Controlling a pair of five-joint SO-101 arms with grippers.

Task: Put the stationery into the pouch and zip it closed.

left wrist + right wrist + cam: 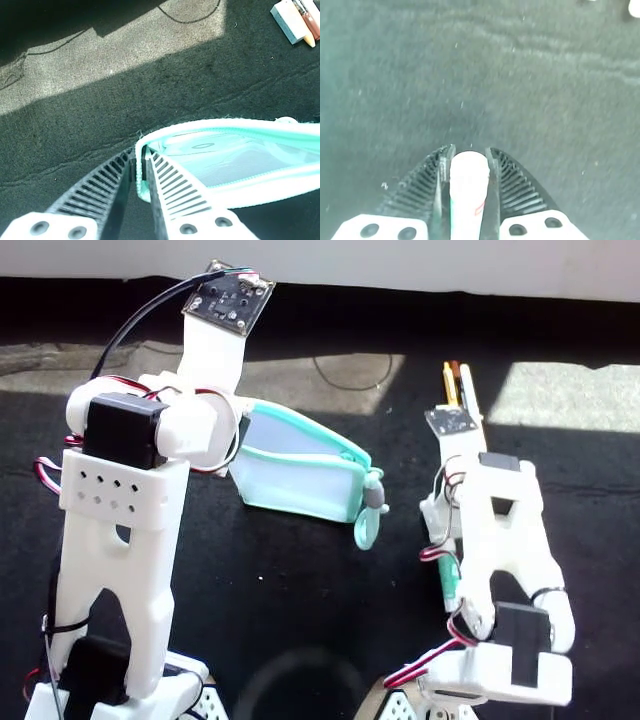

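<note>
Left jaws clenched on the mint pouch (235, 165) end, holding its unzipped mouth open over the table (100, 90) for loading. Right jaws grasp a green pen (468, 185), probably next in; spare stationery (295, 20) lies well apart.

The pouch (300, 475) is mint green, the pen (468, 181) green, the mat (300, 625) black.

one mint pouch (300, 472). two arms, each with one gripper: the left gripper (139, 156) and the right gripper (468, 159). one white-capped pen (468, 185) between the right jaws. near the counter's far edge, one white block (287, 20) and three slim sticks: one yellow stick (447, 383), one brown stick (457, 375), one white stick.
</note>
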